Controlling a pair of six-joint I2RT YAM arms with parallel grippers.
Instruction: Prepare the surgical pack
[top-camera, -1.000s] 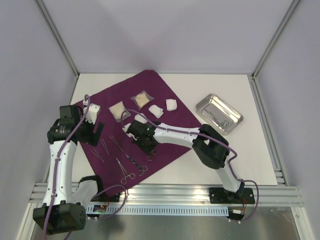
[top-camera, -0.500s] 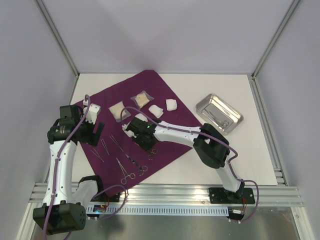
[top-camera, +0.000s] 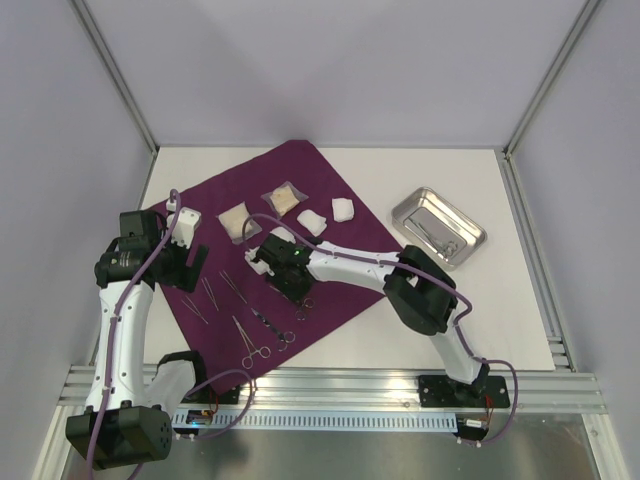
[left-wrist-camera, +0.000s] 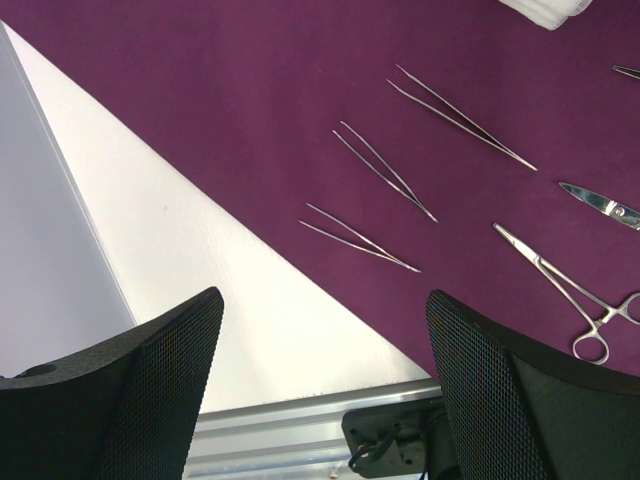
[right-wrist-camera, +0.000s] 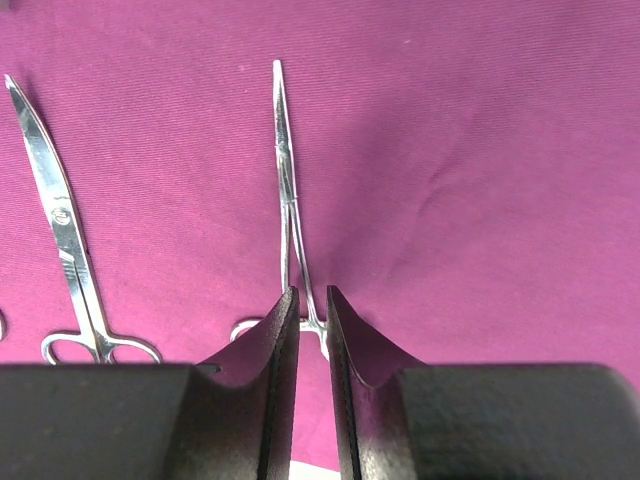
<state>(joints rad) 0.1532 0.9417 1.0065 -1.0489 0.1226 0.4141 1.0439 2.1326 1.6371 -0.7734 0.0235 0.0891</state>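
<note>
Arms: Only my right arm has moved since a second ago. Its wrist has crept a touch leftward and farther out over the cloth (top-camera: 300, 170), and its fingers have drawn in slightly. My left arm is where it was.

Tech: What do the fingers have?

Arms: My right fingers (right-wrist-camera: 292, 310) are down to a thin slit with the handle of the forceps (right-wrist-camera: 288, 200) in it, just above the rings. The forceps lie flat on the cloth, tip pointing away from me. My left fingers (top-camera: 188, 262) are spread wide and hold nothing. They hang over the cloth's left side.

Tech: Edges and room, near to far?

Arms: Nearest is the rail (top-camera: 330, 385) along the counter's (top-camera: 520, 320) front edge, and the cloth's near corner comes almost up to it. The cloth lies as a diamond. Its near-left edge runs diagonally, with bare white counter beside it under my left wrist. On the near half lie the spare forceps (left-wrist-camera: 560, 290), then the scissors (right-wrist-camera: 65, 235) just beside the held pair, and three tweezers (left-wrist-camera: 385, 170) toward the left. Past my right fingers come the gauze pads (top-camera: 312, 222), one just beside my wrist, and beyond them two tan packets (top-camera: 283, 198). The tray (top-camera: 457, 214) sits off the cloth to the right, close by, with bare counter between it and the cloth's right edge.
</note>
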